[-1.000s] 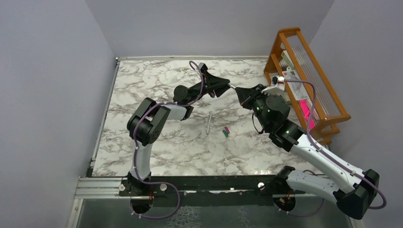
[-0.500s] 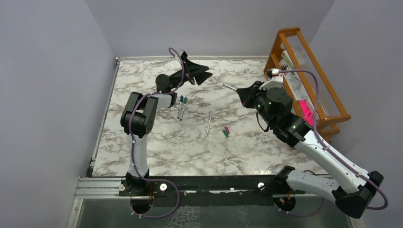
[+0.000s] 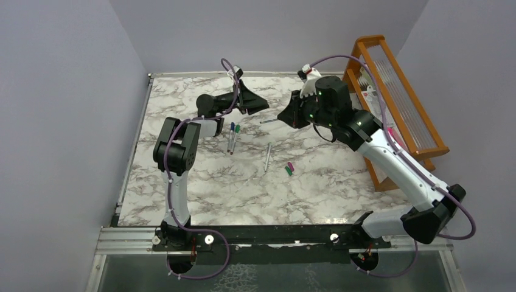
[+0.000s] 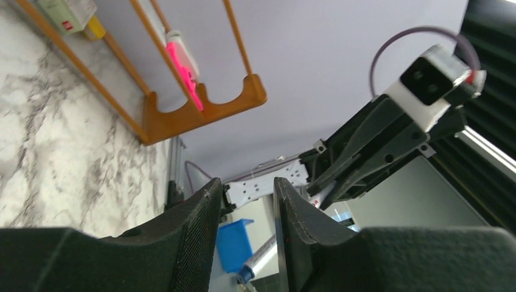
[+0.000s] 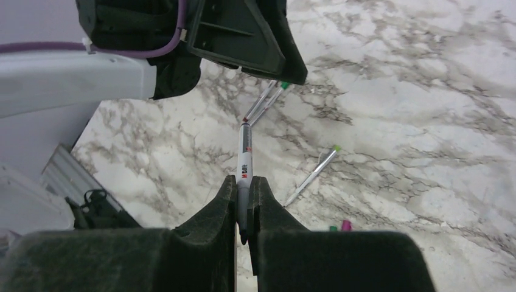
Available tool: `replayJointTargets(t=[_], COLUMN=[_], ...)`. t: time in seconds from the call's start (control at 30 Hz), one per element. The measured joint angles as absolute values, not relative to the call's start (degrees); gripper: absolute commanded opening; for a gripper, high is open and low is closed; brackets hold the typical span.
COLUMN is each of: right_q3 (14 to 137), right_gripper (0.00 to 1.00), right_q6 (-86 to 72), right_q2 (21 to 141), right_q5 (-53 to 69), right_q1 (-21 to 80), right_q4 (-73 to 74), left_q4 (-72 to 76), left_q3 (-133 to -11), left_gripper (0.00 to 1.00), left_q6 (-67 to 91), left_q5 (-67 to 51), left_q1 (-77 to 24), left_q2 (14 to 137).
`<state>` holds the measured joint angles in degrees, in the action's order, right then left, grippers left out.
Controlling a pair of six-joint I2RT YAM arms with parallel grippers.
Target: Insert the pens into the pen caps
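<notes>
Held pen: thin grey-silver stick pen [image 5: 244, 159] clenched in the right fingers [image 5: 224, 210], above the white marble surface [image 3: 201, 182].
Change: a second ago it met the left fingers [image 4: 198, 228] tip to tip; now they are apart.
Left fingers: spread, nothing between them.
Print: red and black on the barrel, unreadable.
Caps: short magenta plastic cap [image 3: 291, 165] and green plastic cap [image 3: 288, 171], side by side on the surface.
</notes>
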<state>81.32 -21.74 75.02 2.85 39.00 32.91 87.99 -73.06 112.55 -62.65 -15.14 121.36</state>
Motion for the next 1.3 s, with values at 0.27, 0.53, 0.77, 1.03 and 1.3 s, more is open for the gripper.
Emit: replayJointTargets(t=[0.27,0.53,0.77,1.03,1.3], right_q3=[87.42,90.83,90.85,92.38,93.45], right_gripper=[0.01,0.01,0.01,0.01,0.01], right_q6=[-17.06,-14.7,-14.92,-14.76,-14.68], right_q2=[83.31,84.9,84.84,85.62,86.26], right_q5=[22.92,32.21,38.0,42.22,43.22], right_q1=[35.09,32.47,27.68,26.57,26.57], right_q4=[41.6,44.56,43.86,43.7,43.75], left_q4=[88.01,88.05,88.07,88.12,88.14], left_q3=[-68.55,-66.81,-63.9,-63.9,-63.9], left_gripper=[0.52,0.65,0.64,0.59,0.45], left_q6=[107.96,104.03,100.14,98.37,97.97], left_q5=[-68.55,-71.68,-75.05,-79.11,-79.66], left_q1=[-14.96,-15.14,-18.02,-24.25,-23.99], left_q2=[117.6,111.42,108.47,106.74,106.41])
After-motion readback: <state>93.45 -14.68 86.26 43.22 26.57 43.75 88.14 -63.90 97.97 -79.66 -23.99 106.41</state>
